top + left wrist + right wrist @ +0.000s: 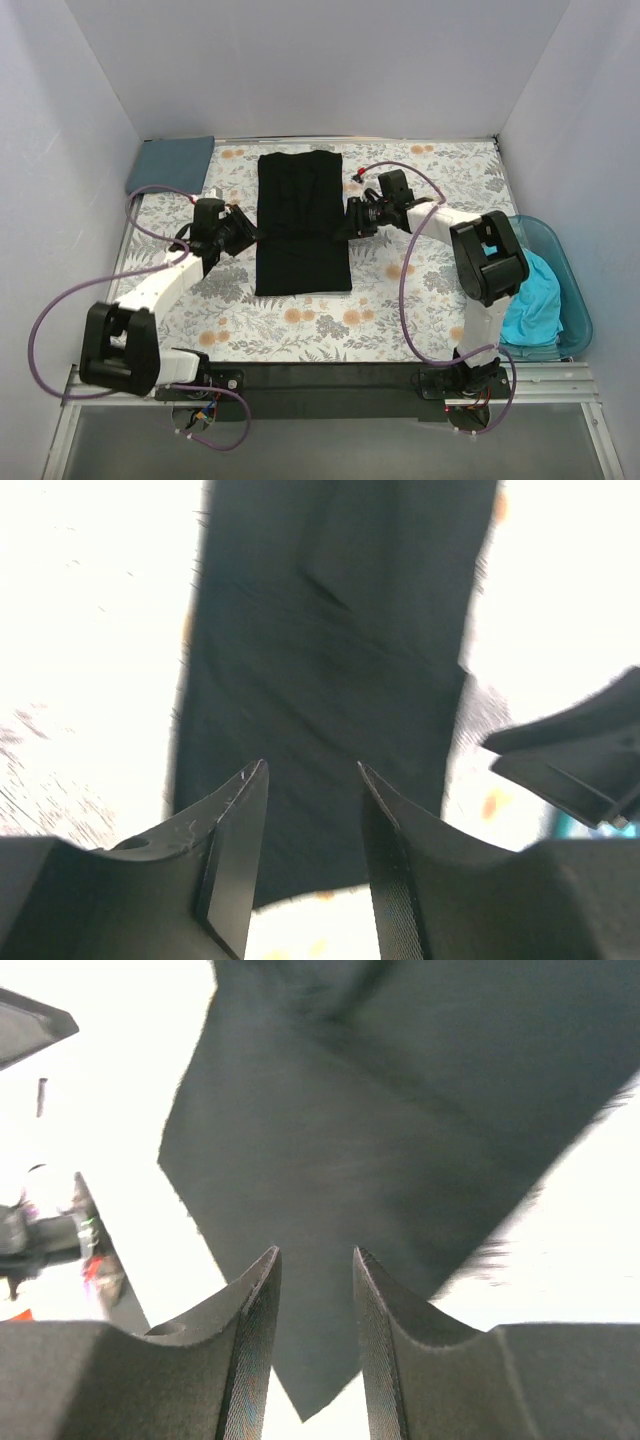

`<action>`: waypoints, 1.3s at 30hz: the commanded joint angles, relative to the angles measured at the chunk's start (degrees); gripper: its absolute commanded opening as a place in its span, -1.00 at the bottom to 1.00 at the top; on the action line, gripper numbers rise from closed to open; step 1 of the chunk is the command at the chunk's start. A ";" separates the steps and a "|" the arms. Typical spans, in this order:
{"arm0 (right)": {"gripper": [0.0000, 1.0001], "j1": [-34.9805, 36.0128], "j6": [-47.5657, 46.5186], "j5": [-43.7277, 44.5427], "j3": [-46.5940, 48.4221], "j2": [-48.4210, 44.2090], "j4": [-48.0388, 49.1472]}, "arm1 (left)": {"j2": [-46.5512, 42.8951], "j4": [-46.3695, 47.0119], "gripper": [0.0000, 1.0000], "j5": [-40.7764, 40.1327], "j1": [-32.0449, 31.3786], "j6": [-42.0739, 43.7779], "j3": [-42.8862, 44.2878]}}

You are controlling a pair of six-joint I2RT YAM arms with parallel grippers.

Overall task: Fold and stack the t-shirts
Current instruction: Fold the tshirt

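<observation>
The black t-shirt (301, 222) lies flat as a long folded strip in the middle of the table. My left gripper (244, 232) is at its left edge, open and empty; the left wrist view shows the black cloth (330, 650) beyond the parted fingers. My right gripper (352, 218) is at the shirt's right edge, open and empty; the right wrist view shows the cloth (380, 1130) under the fingers. The slate blue-grey t-shirt (170, 163) lies folded at the far left corner. The turquoise t-shirt (530, 300) sits bunched in the tub on the right.
The translucent teal tub (570, 280) stands off the table's right edge. The floral table cloth (420, 300) covers the table. White walls close the back and sides. A black bar (320, 385) runs along the near edge between the arm bases.
</observation>
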 commanded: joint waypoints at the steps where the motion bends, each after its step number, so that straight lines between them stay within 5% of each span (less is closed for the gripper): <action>1: -0.28 4.88 4.12 -4.41 -4.10 -7.58 7.24 | -7.82 -2.34 -0.21 1.45 -3.38 -0.84 -5.15; 9: -0.28 16.32 10.89 -3.98 -5.87 -7.17 12.70 | -12.41 -1.73 -0.31 1.72 -7.79 -6.47 -15.88; 18: -0.29 21.08 14.41 -5.29 -5.07 5.66 19.10 | -9.43 -1.12 -0.62 -1.44 -8.05 -10.34 -20.19; 25: -0.32 19.85 15.29 -4.33 -9.11 10.42 21.67 | -9.77 -5.77 -0.79 -9.17 -7.61 -14.73 -23.09; 39: -0.32 7.65 12.74 -9.33 -22.64 -0.56 21.14 | -12.24 -8.24 -0.82 -9.79 -5.24 -15.62 -23.71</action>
